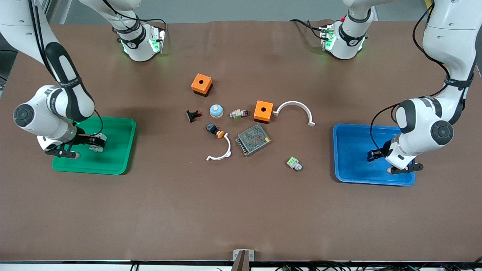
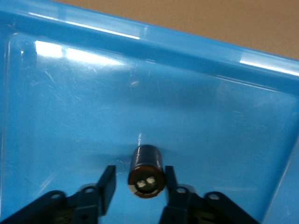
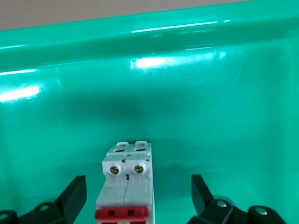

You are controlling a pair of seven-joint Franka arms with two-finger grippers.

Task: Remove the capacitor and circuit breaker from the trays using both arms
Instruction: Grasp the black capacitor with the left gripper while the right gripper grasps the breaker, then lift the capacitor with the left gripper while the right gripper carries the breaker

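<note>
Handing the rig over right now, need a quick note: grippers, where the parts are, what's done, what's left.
Left gripper: down in the blue tray, fingers either side of the capacitor; one finger still shows a gap, so not a firm grip yet.
Right gripper: open, down in the green tray, straddling the circuit breaker with clear gaps on both sides.
Done: both arms are lined up on their parts.
Left: close on each part, lift it, and set it on the table outside its tray. Neither part has left its tray.
</note>
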